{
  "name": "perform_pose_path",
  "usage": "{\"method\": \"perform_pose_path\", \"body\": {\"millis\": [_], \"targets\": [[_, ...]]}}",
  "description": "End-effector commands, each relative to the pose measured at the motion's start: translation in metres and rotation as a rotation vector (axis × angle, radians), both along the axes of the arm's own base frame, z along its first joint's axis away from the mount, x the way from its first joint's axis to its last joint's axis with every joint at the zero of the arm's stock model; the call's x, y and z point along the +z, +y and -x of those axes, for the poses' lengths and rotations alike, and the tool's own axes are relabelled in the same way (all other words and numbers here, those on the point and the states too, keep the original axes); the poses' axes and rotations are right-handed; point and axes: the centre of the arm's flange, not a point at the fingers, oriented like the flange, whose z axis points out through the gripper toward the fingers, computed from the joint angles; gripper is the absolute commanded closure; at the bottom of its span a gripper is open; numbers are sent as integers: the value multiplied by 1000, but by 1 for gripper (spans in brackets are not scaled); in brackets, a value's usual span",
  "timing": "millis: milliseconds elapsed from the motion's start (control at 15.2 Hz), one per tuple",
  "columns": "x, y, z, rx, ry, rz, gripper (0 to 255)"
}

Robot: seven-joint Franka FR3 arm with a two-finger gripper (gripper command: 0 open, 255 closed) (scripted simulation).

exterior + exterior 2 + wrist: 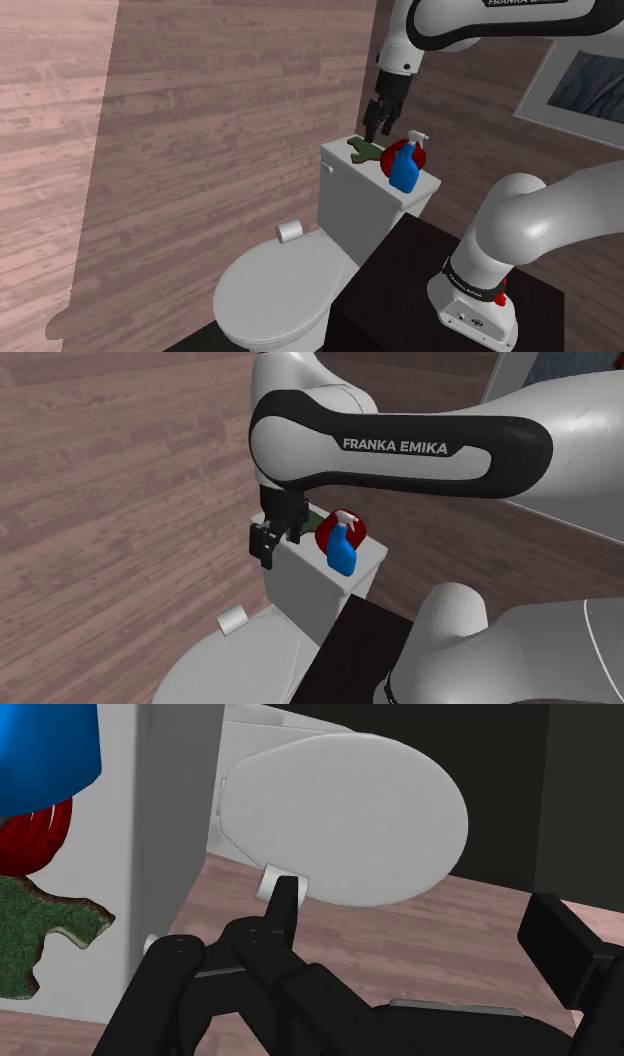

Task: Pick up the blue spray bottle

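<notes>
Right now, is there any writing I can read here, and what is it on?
"FRANKA EMIKA": white letters on the black band of the arm.
Same lettering at the shoulder view's top: cut off by the edge.
Small mark on the base: too small to read.
On the blue spray bottle: no writing.

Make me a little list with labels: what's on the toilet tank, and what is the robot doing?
Place: white toilet tank, toilet lid down
On tank: blue spray bottle, upright; red thing behind it in the shoulder view; flat green thing beside them
End effector: open, hanging near the green thing, not touching the bottle
Bottle held: no
Also: paper roll by the lid
</notes>
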Motion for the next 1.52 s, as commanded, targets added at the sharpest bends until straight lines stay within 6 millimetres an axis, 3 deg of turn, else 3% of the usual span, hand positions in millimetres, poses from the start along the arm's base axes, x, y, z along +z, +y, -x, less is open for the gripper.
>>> {"method": "perform_pose_path", "body": {"millis": [0, 1452], "targets": [[0, 0, 0, 0, 0, 0, 0], [-161, -216, 108, -162, -361, 142, 0]]}}
